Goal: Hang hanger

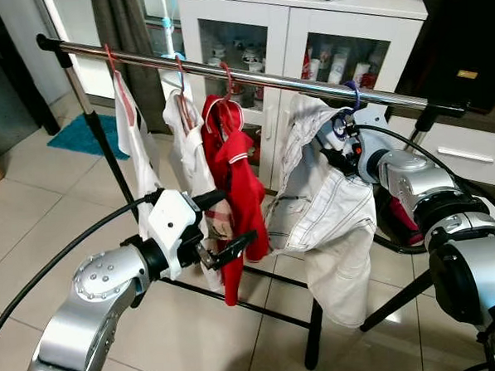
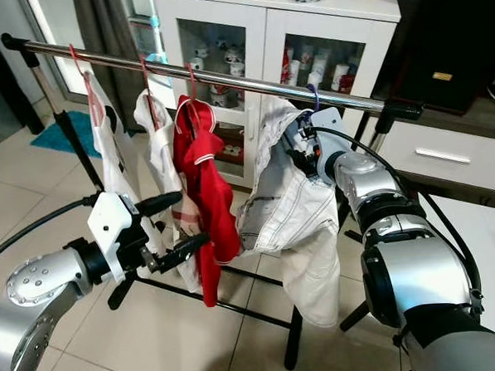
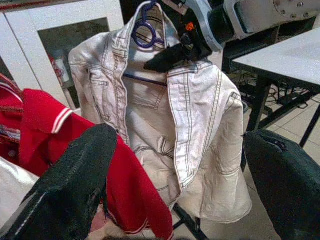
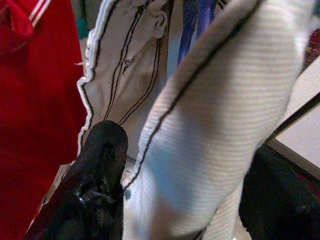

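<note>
A white denim jacket (image 1: 323,210) hangs on a blue hanger (image 3: 142,31) whose hook sits over the metal rail (image 1: 292,82), near its right end. My right gripper (image 1: 330,146) is up at the jacket's collar, open, with a fold of the lapel (image 4: 200,115) lying between its two fingers. My left gripper (image 1: 230,221) is held lower, in front of the red polo shirt (image 1: 235,182). It is open and holds nothing, and it points toward the jacket.
Left of the jacket, the red polo and two white garments (image 1: 187,143) hang on red hangers. A white glass-door cabinet (image 1: 306,33) stands behind the rack. The rack's black legs and crossbar (image 1: 271,311) cross the tiled floor. A white table (image 3: 285,52) is on the right.
</note>
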You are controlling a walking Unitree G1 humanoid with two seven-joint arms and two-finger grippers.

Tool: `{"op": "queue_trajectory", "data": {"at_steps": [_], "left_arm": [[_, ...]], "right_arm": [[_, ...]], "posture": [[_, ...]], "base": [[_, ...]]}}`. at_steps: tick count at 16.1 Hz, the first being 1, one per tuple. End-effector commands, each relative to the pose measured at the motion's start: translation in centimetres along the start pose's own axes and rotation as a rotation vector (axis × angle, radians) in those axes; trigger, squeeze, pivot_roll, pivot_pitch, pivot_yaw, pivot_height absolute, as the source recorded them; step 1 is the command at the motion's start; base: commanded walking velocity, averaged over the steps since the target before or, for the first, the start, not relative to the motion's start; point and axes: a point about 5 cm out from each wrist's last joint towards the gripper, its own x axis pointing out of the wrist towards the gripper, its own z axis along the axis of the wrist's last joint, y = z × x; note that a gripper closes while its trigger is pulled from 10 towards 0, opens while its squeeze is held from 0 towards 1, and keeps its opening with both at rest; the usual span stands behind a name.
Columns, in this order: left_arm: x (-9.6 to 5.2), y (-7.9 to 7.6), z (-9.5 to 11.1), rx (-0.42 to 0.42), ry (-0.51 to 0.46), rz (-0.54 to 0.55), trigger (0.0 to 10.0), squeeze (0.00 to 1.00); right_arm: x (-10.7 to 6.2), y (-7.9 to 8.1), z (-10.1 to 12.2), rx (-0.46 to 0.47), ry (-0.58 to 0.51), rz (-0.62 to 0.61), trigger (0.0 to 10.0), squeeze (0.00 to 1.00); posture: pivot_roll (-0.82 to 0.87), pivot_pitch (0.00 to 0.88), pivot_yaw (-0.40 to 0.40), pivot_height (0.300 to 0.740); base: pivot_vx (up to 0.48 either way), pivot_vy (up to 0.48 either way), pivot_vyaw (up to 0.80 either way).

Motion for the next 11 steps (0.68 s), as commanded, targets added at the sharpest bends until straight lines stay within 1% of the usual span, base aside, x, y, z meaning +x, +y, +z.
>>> {"op": "queue_trajectory", "data": {"at_steps": [1,2,3,4,8,11], "left_arm": [[0.05,0.32,-0.09,0.007,0.007,0.012,10.0,0.95],[0.07,0.34,-0.08,0.007,0.007,0.012,10.0,0.95],[0.11,0.38,-0.06,0.011,0.006,0.009,10.0,0.96],[0.14,0.42,-0.03,0.016,0.007,0.007,10.0,0.96],[0.30,0.36,0.03,0.022,0.006,0.004,10.0,0.96],[0.30,0.34,0.00,0.022,0.006,0.007,10.0,0.96]], "right_arm": [[0.04,-0.07,-0.23,0.001,0.018,-0.024,0.0,0.00],[0.04,-0.13,-0.24,0.003,0.019,-0.034,0.0,0.00],[0.00,-0.41,-0.40,0.026,0.021,-0.071,0.0,0.00],[-0.01,-0.47,-0.52,0.048,0.022,-0.083,0.0,0.00],[0.02,-0.40,-0.59,0.082,0.022,-0.083,0.0,0.00],[0.10,-0.16,-0.53,0.085,0.019,-0.070,0.0,0.00]], "posture": [[0.04,0.000,-0.050,0.740],[0.04,0.000,-0.050,0.740],[0.04,0.000,-0.046,0.740],[0.04,0.000,-0.046,0.740],[0.04,0.000,-0.047,0.740],[0.04,0.000,-0.048,0.740]], "base": [[0.000,0.000,0.00],[0.000,0.000,0.00],[0.000,0.000,0.00],[0.000,0.000,0.00],[0.000,0.000,0.00],[0.000,0.000,0.00]]}}
